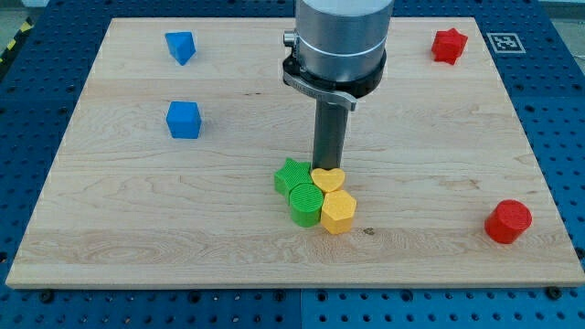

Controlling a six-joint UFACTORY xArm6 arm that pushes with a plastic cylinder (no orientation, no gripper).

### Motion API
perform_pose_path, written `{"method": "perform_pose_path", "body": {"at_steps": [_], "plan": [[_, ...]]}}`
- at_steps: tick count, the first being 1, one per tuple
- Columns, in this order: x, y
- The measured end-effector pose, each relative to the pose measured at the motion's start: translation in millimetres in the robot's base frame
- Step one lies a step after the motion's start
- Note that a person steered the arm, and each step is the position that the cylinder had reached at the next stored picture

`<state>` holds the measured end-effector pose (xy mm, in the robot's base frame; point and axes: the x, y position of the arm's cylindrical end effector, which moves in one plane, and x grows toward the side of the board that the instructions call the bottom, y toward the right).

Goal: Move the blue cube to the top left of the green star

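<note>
The blue cube (pixel 184 120) sits on the wooden board (pixel 137 228) at the view's left. The green star (pixel 291 175) lies near the board's middle, packed against a green cylinder (pixel 304 204), a yellow heart (pixel 327 179) and a yellow hexagon (pixel 337 211). My tip (pixel 326 168) comes down just above the cluster, touching or nearly touching the star and the heart at their top edge. The blue cube is far to the left of my tip and the star.
A second blue block, wedge-like (pixel 181 46), lies at the top left. A red star (pixel 449 45) is at the top right. A red cylinder (pixel 507 221) is at the bottom right. A marker tag (pixel 501 41) sits off the board's top right corner.
</note>
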<state>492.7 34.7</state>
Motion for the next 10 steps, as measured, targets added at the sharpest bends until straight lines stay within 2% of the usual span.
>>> {"method": "perform_pose_path", "body": {"at_steps": [1, 2, 4, 5, 6, 7, 8, 10], "plan": [[-29, -6], [-50, -39], [-25, -156], [-35, -215], [-101, -184], [-127, -99], [-130, -76], [-130, -185]]}}
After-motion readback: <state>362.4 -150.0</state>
